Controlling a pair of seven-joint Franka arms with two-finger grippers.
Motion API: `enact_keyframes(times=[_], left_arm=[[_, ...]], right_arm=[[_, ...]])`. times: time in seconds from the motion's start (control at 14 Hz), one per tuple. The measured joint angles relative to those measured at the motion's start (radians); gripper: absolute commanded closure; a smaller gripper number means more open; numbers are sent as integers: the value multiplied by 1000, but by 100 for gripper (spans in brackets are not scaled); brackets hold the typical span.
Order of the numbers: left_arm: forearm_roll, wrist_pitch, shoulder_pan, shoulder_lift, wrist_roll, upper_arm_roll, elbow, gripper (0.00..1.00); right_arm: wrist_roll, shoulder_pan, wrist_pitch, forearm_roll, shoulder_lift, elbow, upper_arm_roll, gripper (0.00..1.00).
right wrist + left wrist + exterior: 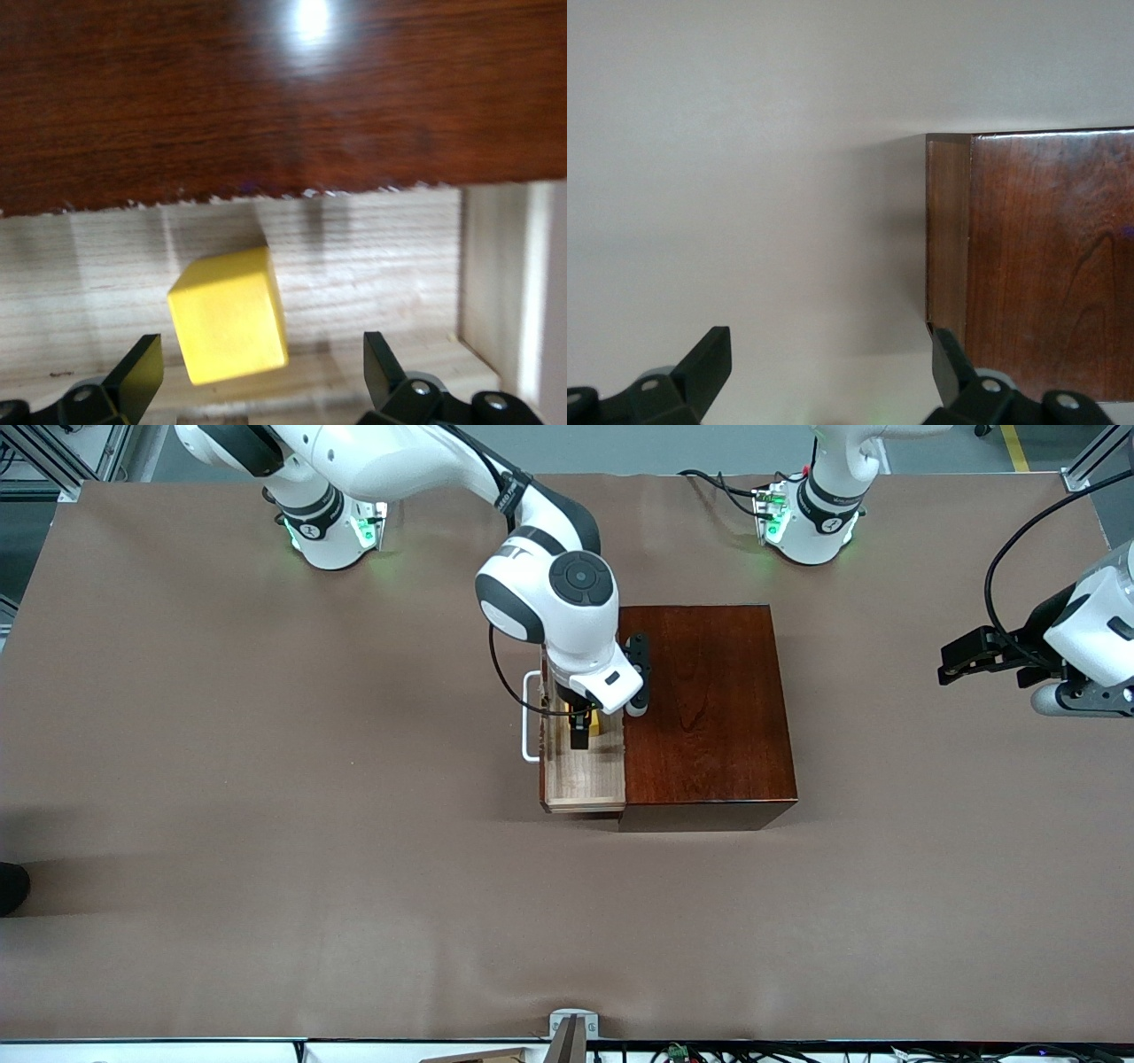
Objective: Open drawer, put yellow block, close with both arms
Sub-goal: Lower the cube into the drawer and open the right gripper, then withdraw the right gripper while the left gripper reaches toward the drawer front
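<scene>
Hanging over the pulled-out drawer [583, 766], the right gripper [580, 722] has its fingers [133, 372] spread apart, gripping nothing — the yellow block [229, 314] lies between them on the drawer's pale wood floor, close to the edge of the dark reddish-brown wooden box [704, 708]. The drawer stands open toward the right arm's end of the desk [266, 779], its white handle [529, 717] on the front. The left gripper [961, 662] waits in the air over the bare desk toward the left arm's end, well apart from the box — its fingers [709, 363] are also apart and empty, and its wrist view looks down on a corner of the box.
</scene>
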Motion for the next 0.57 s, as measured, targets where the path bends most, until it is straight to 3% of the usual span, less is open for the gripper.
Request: enact_keyframes(times=[0.36, 0.57], left_arm=[[0, 22, -2, 1, 0, -2, -2, 0], [10, 62, -4, 1, 0, -3, -17, 0]], right_arm=[[111, -38, -80, 3, -70, 2, -3, 0], [149, -96, -128, 66, -106, 2, -6, 0]])
